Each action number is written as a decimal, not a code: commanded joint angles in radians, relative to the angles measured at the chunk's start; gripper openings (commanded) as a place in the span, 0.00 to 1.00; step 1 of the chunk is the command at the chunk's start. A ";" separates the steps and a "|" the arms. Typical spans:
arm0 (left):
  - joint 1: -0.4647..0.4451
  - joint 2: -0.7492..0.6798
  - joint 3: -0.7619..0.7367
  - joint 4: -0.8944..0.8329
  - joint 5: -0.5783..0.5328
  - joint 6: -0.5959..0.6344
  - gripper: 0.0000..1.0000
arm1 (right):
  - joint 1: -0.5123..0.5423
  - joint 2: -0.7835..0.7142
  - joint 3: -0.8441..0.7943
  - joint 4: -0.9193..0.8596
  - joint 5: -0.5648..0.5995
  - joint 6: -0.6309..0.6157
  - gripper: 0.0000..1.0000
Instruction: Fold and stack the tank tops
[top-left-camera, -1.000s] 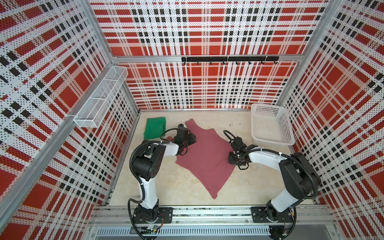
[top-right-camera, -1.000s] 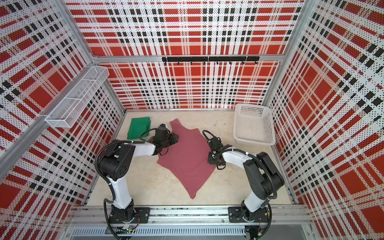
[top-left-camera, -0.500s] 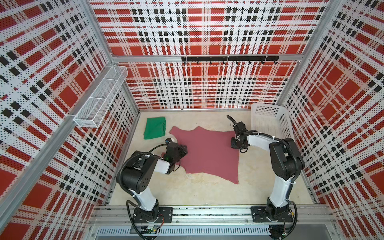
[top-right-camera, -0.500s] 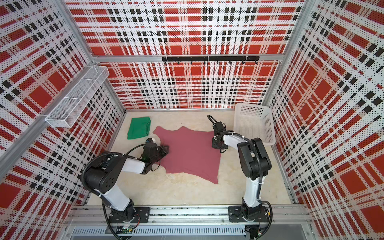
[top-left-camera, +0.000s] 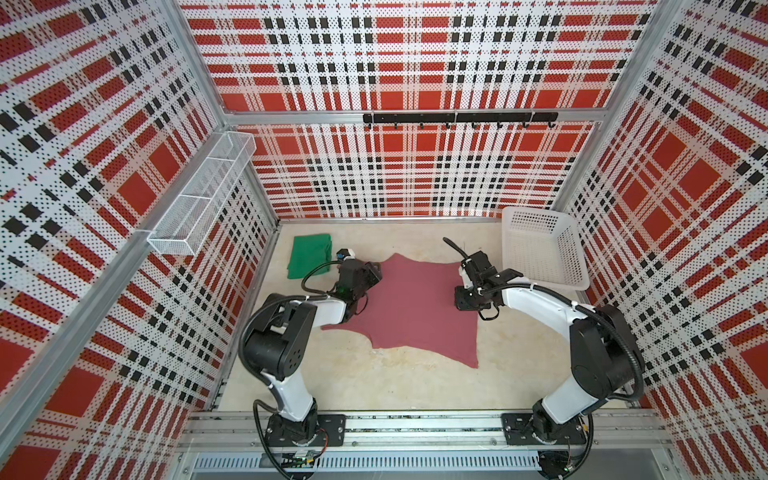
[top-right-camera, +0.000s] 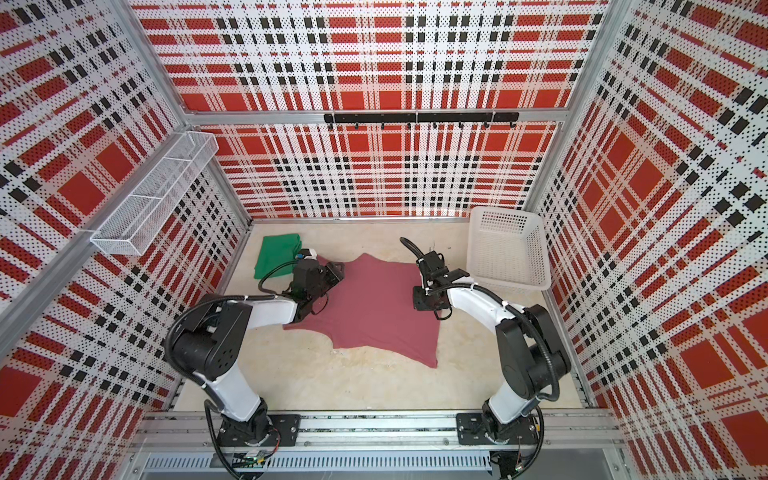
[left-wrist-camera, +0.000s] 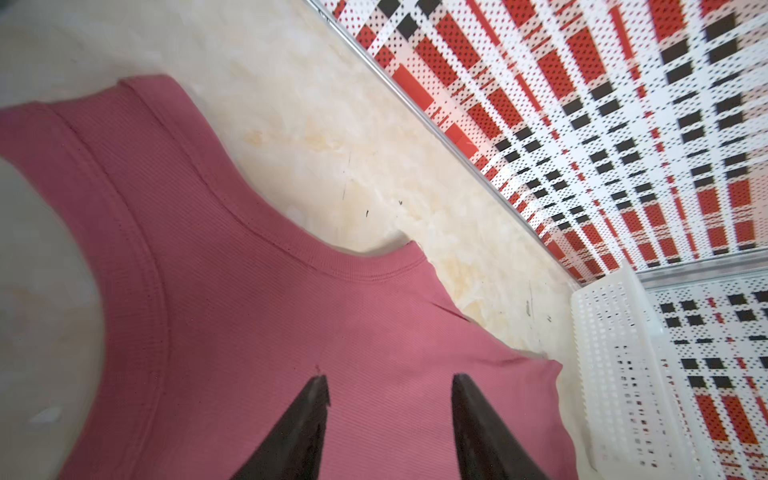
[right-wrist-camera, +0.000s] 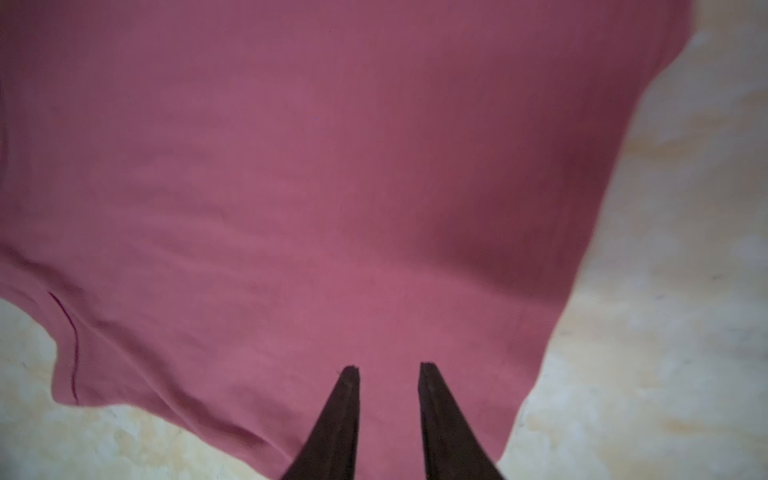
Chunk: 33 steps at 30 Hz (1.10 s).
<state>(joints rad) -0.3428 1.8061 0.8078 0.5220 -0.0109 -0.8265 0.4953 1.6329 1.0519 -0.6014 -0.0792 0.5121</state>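
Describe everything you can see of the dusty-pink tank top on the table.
The dusty-pink ribbed-knit tank top lies unfolded, spread nearly flat with mild ripples, mid-table on the beige marbled tabletop. Stitched bands edge its scooped neckline and armholes; the strap end lies on the left arm's side. The open left pincer hangs over the cloth below the neckline, the open right pincer over the opposite end near an edge; contact cannot be told.

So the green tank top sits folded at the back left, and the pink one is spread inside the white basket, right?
Not inside the basket: the pink tank top is spread on the table beside it, as both top views show. The green tank top is folded at back left.
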 joint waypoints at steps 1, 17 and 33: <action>-0.009 0.078 0.014 -0.035 0.032 0.014 0.52 | 0.019 0.018 -0.064 0.008 -0.007 0.103 0.27; 0.031 0.106 -0.110 0.149 0.027 -0.097 0.50 | -0.133 0.173 0.086 0.002 0.164 -0.072 0.29; -0.085 -0.342 0.054 -0.498 -0.103 0.260 0.60 | -0.103 -0.390 -0.246 -0.244 0.075 0.136 0.32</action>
<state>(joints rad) -0.3851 1.5871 0.8333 0.2829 -0.0540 -0.6823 0.3908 1.3056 0.8394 -0.7513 -0.0162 0.5846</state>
